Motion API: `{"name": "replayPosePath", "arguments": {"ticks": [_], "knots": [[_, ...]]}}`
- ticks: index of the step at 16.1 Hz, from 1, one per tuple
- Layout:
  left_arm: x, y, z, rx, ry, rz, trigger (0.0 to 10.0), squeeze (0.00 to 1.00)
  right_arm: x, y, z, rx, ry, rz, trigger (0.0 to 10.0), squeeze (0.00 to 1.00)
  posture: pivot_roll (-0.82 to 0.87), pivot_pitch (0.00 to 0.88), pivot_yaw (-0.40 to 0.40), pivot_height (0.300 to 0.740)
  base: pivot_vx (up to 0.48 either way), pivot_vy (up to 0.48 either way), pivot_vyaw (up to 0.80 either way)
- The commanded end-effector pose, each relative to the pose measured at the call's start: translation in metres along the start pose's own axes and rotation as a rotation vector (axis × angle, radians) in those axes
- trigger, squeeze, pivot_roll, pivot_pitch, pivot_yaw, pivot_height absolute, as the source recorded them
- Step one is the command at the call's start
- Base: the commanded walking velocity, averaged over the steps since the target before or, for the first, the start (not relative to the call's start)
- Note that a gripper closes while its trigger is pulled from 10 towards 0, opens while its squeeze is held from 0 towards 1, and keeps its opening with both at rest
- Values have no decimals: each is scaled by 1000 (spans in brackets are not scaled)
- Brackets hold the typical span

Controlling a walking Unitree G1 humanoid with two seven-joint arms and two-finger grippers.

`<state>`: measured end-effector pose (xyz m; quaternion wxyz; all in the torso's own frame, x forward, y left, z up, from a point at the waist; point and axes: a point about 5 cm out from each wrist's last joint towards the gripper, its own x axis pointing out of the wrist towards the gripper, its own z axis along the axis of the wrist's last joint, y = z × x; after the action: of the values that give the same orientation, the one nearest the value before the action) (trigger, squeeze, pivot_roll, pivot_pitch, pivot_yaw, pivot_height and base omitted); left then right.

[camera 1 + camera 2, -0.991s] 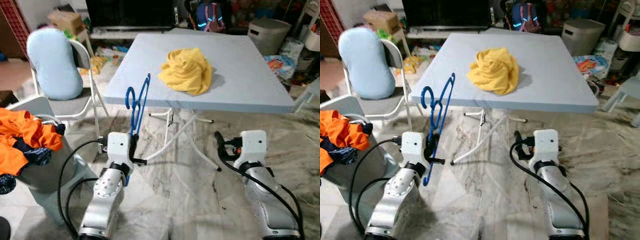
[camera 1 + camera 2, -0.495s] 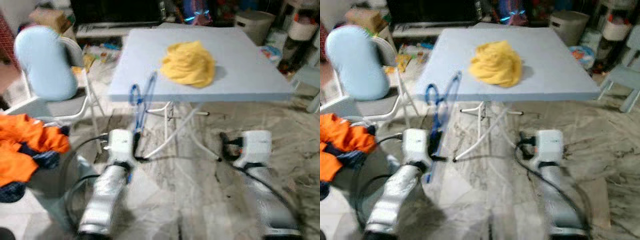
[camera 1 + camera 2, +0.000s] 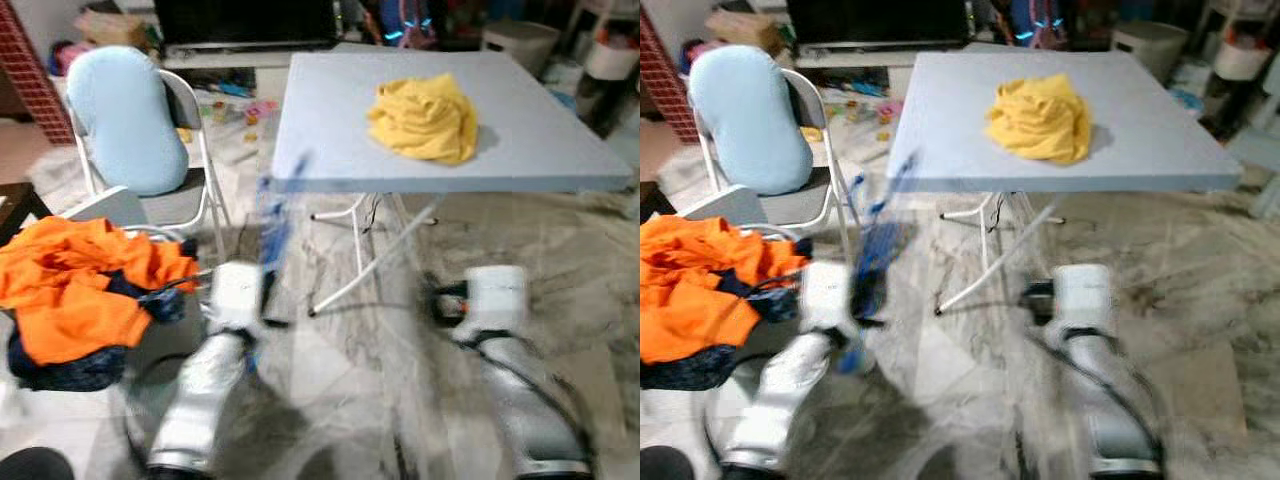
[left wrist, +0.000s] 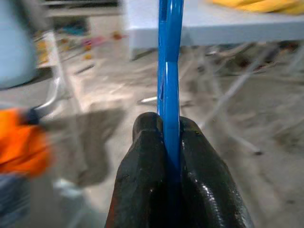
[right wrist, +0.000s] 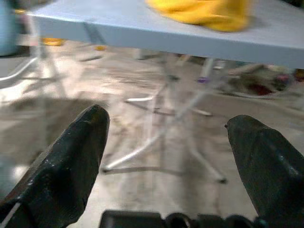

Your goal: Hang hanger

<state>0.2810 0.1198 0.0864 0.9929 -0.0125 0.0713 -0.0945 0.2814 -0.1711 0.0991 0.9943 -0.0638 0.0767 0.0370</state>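
A blue plastic hanger stands upright in my left gripper, whose two black fingers are shut on its lower edge. It rises in front of the near left corner of the pale blue folding table. The hanger fills the middle of the left wrist view. My right gripper is open with nothing between its fingers, held well above table height in front of the table. A crumpled yellow cloth lies on the tabletop.
At my left, a basket with orange and dark clothes. Behind it stands a folding chair with a light blue cushion. Clutter, a TV stand and bins line the far side. Marble floor lies between my arms.
The whole picture has shifted: the camera turned left, so the table sits further right and more of the orange laundry shows. The hanger stays in my left gripper; the views are blurred.
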Motion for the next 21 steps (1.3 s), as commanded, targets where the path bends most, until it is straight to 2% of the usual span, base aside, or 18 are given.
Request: {"name": "replayPosePath", "arguments": {"ticks": [1,4,5,7,9,11,12,13,14,16,17,18,19,20,21], "knots": [[3,-10,2,-23,-5,-40,10000,0,0,-8,0,-67,12,-18,10000,0,-89,55,28,740,0,0,0],[6,-15,-3,-15,29,-87,10000,0,-1,-2,-2,-50,21,47,10000,0,-94,54,21,740,0,0,0],[6,-14,-6,22,43,-86,10000,0,-1,-3,-2,-57,22,46,10000,0,-94,54,21,740,0,0,0],[8,-14,-7,21,53,-89,10000,0,-1,-4,0,-93,6,20,10000,0,-95,55,21,740,0,0,0],[11,-12,-14,95,105,-111,10000,0,0,-2,-1,-136,-12,35,10000,0,-93,57,22,740,0,0,0],[7,-12,-30,165,220,-249,10000,0,1,1,4,-224,-71,83,10000,0,-93,58,24,740,0,0,0],[2,-14,-39,249,293,-392,10000,0,1,-1,7,-265,-73,181,10000,0,-92,58,28,740,0,0,0],[-1,-13,-43,293,332,-457,10000,0,1,-3,8,-315,-75,241,10000,0,-92,59,31,740,0,0,0],[-2,-11,-44,372,362,-542,10000,0,0,-9,8,-492,-84,347,10000,0,-94,60,33,740,0,0,0],[2,-13,-34,505,303,-622,10000,0,-5,-22,2,-714,-44,528,10000,0,-97,60,36,740,0,0,0],[3,-18,-30,535,285,-667,10000,0,-7,-29,0,-781,-14,586,10000,0,-97,60,36,740,0,0,0],[3,-20,-28,550,276,-687,10000,0,-8,-31,0,-800,2,617,10000,0,-97,60,36,740,0,0,0],[4,-28,-22,629,216,-734,10000,0,-12,-40,-7,-884,90,749,10000,0,-102,61,34,740,0,0,0],[4,-30,-20,650,189,-739,10000,0,-13,-43,-9,-908,115,779,10000,0,-101,59,33,740,0,0,0],[2,-40,-16,636,128,-786,10000,0,-12,-49,-10,-934,152,814,10000,0,-100,60,32,740,0,0,0]]}}
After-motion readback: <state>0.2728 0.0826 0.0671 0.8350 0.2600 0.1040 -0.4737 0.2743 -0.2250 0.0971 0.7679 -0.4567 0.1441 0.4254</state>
